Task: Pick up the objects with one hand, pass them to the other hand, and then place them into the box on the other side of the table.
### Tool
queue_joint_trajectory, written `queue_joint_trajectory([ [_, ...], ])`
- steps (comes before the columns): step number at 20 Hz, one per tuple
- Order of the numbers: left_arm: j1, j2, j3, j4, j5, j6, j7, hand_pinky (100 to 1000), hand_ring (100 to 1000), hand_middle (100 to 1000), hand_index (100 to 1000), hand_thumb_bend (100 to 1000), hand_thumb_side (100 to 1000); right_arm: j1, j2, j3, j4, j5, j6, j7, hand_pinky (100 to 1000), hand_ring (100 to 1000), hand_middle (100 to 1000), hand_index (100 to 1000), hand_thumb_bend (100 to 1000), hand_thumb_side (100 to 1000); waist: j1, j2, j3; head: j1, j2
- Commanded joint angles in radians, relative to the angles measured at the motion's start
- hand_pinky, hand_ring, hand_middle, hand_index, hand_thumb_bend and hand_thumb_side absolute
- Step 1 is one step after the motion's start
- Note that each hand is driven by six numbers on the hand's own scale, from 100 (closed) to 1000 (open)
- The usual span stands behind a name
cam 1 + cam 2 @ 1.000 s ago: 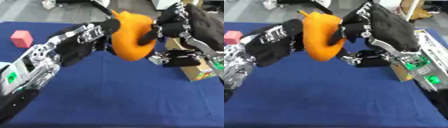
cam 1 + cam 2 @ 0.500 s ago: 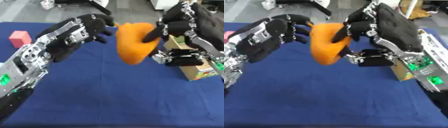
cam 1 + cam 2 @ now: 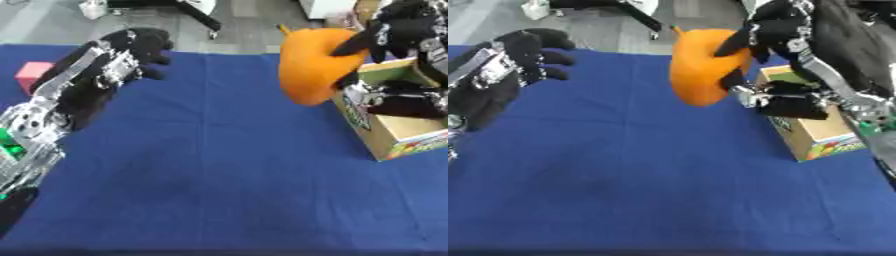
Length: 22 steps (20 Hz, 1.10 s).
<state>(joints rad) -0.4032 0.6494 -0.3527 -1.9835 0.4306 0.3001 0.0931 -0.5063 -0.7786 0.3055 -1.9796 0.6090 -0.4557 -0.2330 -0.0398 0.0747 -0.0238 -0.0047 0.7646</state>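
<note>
A large orange soft object [image 3: 317, 65] hangs in the air at the right, just left of the cardboard box [image 3: 395, 131]. My right hand [image 3: 785, 35] is shut on it, fingers curled over its top and thumb below. My left hand [image 3: 131, 50] is at the upper left, apart from the orange object, with its fingers relaxed and holding nothing. A pink block [image 3: 31, 72] lies on the blue cloth at the far left, partly hidden behind my left arm.
The blue cloth [image 3: 219, 175] covers the table. The open box stands at the right edge with its printed side facing me. Beyond the table's far edge there is grey floor with dark furniture legs [image 3: 197, 15].
My left hand let go of the orange object and drew back to the left. My right hand carried the orange object to the right, toward the box.
</note>
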Motion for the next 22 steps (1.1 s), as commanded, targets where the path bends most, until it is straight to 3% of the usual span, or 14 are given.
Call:
queue_joint_trajectory([
  [1, 0.022, 0.017, 0.046, -0.016, -0.012, -0.019, 0.054, 790, 797, 778, 860, 578, 688, 0.035, -0.063, -0.058, -0.02, -0.026, 0.069, -0.035, 100, 102, 201, 438, 100, 100, -0.004, -0.004, 0.003, -0.041, 0.005],
  [7, 0.094, -0.058, 0.087, -0.016, -0.058, -0.077, 0.087, 779, 781, 758, 844, 553, 672, 0.147, -0.093, -0.12, -0.02, -0.119, 0.231, -0.075, 100, 100, 157, 424, 100, 100, -0.007, 0.002, 0.014, -0.139, 0.005],
  [16, 0.166, -0.134, 0.1, -0.016, -0.119, -0.137, 0.059, 773, 762, 733, 817, 542, 662, 0.158, -0.117, -0.168, -0.02, -0.189, 0.505, -0.099, 100, 110, 139, 409, 100, 100, 0.0, 0.012, 0.031, -0.226, 0.005],
  [19, 0.179, -0.165, 0.1, -0.016, -0.146, -0.156, 0.038, 772, 759, 729, 811, 537, 659, 0.121, -0.115, -0.167, 0.059, -0.26, 0.6, -0.107, 100, 107, 125, 395, 100, 100, 0.005, 0.015, 0.043, -0.246, 0.005],
  [22, 0.188, -0.19, 0.1, -0.016, -0.168, -0.17, 0.02, 768, 752, 717, 807, 535, 660, 0.069, -0.101, -0.157, 0.223, -0.329, 0.633, -0.128, 100, 104, 111, 382, 100, 100, 0.01, 0.018, 0.055, -0.263, 0.005],
])
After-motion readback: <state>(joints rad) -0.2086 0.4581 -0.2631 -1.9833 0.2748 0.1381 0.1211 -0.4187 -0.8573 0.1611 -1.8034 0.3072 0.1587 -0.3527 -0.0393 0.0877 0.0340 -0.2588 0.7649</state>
